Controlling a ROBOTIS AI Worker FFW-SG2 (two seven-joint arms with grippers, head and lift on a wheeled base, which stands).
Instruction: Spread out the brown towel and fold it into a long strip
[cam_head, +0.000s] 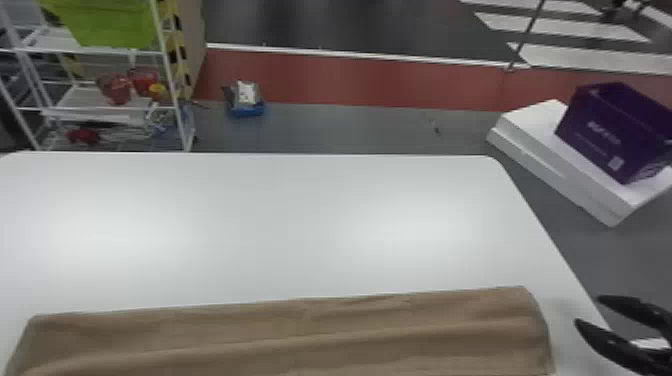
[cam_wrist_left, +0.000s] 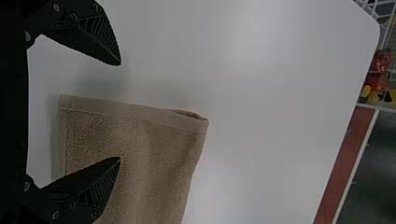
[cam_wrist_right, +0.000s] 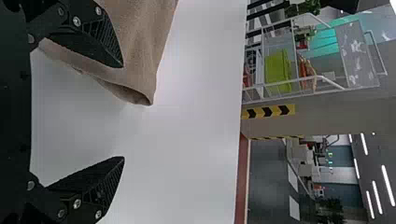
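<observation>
The brown towel (cam_head: 295, 335) lies as a wide, folded band across the near part of the white table, with long shallow creases. My right gripper (cam_head: 587, 310) is open just off the towel's right end, over the table's right edge. In the right wrist view, one finger of the right gripper (cam_wrist_right: 123, 112) overlaps the towel (cam_wrist_right: 140, 42), whose folded corner droops between the fingertips. In the left wrist view, my left gripper (cam_wrist_left: 120, 111) stands open at the towel's other end, the hemmed edge of the towel (cam_wrist_left: 154, 149) between its spread fingers, not gripped.
The white table (cam_head: 280, 215) extends beyond the towel. Past it stand a white rack (cam_head: 100, 112) with a green bin at the left and a purple box (cam_head: 615, 130) on a white block at the right. A small blue item (cam_head: 245, 107) lies on the floor.
</observation>
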